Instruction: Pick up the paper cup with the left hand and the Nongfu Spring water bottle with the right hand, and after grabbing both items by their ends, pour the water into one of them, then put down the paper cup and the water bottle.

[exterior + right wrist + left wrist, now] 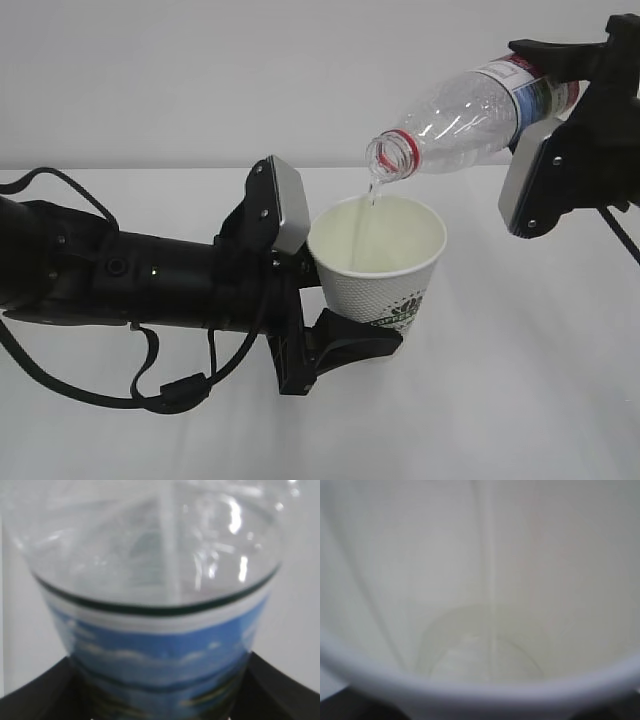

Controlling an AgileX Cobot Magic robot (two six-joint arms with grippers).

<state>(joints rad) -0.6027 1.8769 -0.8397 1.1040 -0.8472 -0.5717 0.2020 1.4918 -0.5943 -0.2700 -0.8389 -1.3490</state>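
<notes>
I seem to be in a bare test room or lab. Beneath my gripper (365,345) spreads a plain white surface (500,400), and behind it rises a blank pale wall (200,70) without furnishings.

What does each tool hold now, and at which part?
Left tool: the white tapered paper cup, at its lower end. Right tool: the tilted clear plastic bottle, at its labelled bottom end.

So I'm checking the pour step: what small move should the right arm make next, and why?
Probably hold the tilt a moment longer. The Nongfu Spring water bottle, gripped by the right tool, has its open mouth just over the paper cup, and a thin stream of water falls inside the rim. The left tool holds the cup near its base.
</notes>
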